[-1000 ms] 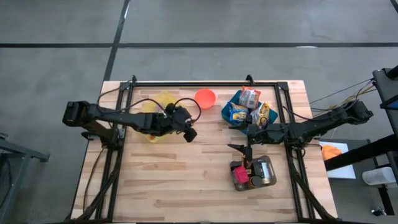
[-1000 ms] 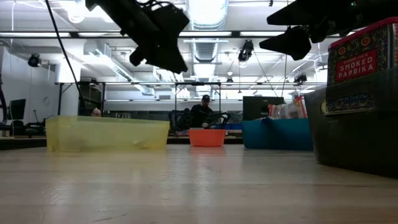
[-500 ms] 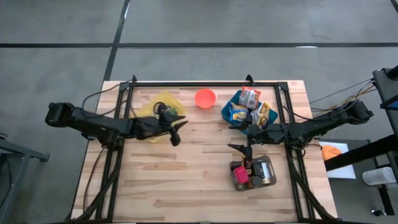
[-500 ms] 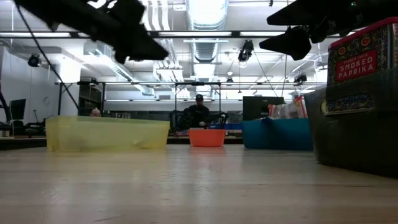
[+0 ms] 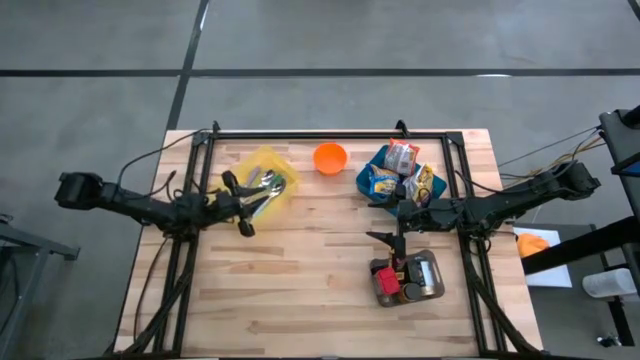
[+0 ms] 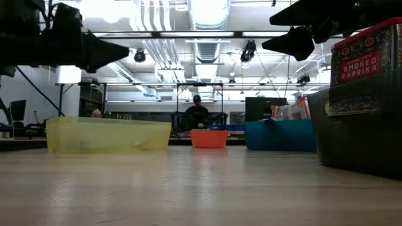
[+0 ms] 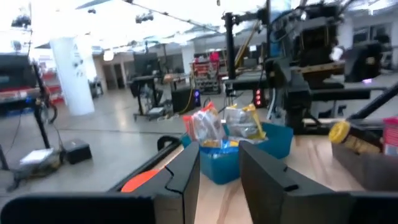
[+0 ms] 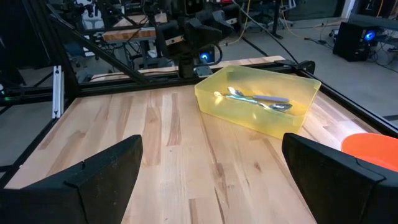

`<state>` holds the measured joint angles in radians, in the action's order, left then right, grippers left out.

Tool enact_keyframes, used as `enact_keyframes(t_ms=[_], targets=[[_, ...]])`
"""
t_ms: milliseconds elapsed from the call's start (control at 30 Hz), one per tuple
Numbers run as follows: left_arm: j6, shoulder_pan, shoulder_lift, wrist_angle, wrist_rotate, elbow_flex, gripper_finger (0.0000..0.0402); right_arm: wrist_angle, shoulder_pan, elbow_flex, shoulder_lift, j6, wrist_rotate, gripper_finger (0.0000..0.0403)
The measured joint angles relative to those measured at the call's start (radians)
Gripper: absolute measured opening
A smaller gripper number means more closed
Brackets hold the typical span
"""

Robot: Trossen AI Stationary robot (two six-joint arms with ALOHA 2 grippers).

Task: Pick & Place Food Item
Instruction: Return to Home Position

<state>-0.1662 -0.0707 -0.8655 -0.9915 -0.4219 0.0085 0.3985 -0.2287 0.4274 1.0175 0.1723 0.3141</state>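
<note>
Left fingers point(image 7: 186, 171) withdrawn; translucent yellow bin point(image 8: 249, 119), spoons point(image 8: 258, 99) inside

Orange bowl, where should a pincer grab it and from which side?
Probably by the rim of the orange bowl, from straight above, pinching its wall: it stands upright, mouth open. Take the rim's edge facing the table's middle, since the yellow bin and blue bin flank it.
</note>
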Motion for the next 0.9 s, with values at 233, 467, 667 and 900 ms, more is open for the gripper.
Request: enact_keyframes(t_ms=[233, 467, 667, 900], targets=[[-0.042, -0.004, 0.105, 0.098, 0.006, -0.005, 0.0111, -0.002, 0.0, 0.0, 0.0, 0.0, 0.0, 0.0381], [-0.123, -0.06, 0.257, 0.228, -0.039, -0.005, 0.0111, -0.003, 0.0, 0.0, 0.0, 0.0, 0.0, 0.0381], [-0.197, -0.171, 0.447, 0.407, -0.142, -0.005, 0.0111, -0.003, 0.0, 0.0, 0.0, 0.0, 0.0, 0.0381], [-0.281, -0.331, 0.647, 0.551, -0.195, -0.006, 0.0111, -0.003, 0.0, 0.0, 0.0, 0.0, 0.0, 0.0381]])
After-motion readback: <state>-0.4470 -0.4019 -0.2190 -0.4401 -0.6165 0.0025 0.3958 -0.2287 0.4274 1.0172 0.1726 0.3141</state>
